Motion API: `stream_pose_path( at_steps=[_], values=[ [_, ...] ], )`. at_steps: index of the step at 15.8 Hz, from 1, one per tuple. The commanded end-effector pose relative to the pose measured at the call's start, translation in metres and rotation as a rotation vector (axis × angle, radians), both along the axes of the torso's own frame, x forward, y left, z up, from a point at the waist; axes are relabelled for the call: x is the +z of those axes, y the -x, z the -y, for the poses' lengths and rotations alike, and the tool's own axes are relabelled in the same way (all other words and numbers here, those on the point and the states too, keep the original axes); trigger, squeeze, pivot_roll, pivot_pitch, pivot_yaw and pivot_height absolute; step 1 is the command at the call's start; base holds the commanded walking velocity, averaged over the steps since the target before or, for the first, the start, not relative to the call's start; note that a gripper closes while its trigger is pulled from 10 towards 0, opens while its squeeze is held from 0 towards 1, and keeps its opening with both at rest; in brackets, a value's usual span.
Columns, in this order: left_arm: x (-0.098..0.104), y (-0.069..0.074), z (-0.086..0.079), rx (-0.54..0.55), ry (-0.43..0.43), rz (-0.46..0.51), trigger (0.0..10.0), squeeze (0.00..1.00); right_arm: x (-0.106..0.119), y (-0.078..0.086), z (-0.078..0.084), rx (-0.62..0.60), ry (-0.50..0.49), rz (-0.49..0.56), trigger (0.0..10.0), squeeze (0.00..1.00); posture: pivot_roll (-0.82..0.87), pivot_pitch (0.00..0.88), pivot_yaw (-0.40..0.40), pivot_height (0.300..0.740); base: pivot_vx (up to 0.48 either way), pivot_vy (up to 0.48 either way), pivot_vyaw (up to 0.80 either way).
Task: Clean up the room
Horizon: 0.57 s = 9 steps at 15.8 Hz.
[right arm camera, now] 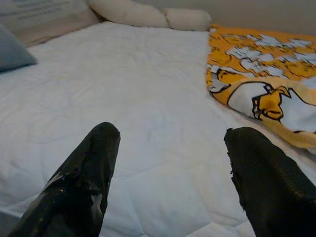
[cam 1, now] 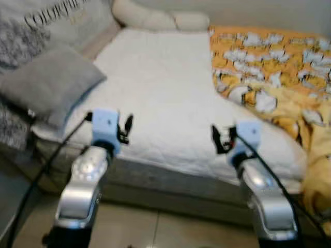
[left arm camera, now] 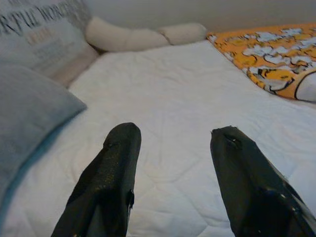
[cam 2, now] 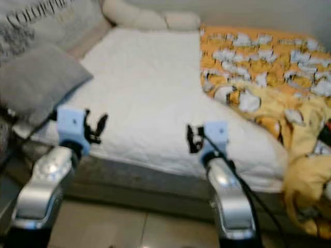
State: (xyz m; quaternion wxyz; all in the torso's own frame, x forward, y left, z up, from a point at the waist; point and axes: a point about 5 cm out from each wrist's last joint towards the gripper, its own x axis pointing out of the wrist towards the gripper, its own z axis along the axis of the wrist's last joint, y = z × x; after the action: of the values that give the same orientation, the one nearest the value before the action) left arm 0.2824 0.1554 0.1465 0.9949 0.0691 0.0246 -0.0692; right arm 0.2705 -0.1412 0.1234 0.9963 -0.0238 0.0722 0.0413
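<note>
Fingers of left gripper (left arm camera: 170,148) and right gripper (right arm camera: 170,148) spread empty above the white quilted mattress (cam 1: 160,93), facing the rumpled yellow patterned blanket (cam 1: 274,72) at frame right, likely the next thing to tidy.

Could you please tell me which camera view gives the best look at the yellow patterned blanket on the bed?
The right eye view: the yellow patterned blanket shows from the bed's far end to the crumpled part hanging over the near edge. The left eye view cuts off that hanging part. Both wrist views catch just a flat corner, sharper in the right one.
</note>
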Motion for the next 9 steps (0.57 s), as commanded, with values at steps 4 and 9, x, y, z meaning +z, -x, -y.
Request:
stream_pose_path(
  at_steps=[4,9],
  values=[
    [0.0033,-0.0011,0.0051,-0.013,-0.014,0.013,10.0,0.00,0.0049,-0.0050,0.0053,-0.002,-0.005,0.012,10.0,0.00,-0.01,0.000,0.018,0.740,0.000,-0.424,0.00],
    [0.0022,-0.0016,0.0034,-0.009,-0.010,0.012,10.0,0.00,0.0063,-0.0070,0.0044,0.009,0.012,0.024,10.0,0.00,-0.02,0.000,0.019,0.740,0.000,-0.423,0.00]
  ],
)
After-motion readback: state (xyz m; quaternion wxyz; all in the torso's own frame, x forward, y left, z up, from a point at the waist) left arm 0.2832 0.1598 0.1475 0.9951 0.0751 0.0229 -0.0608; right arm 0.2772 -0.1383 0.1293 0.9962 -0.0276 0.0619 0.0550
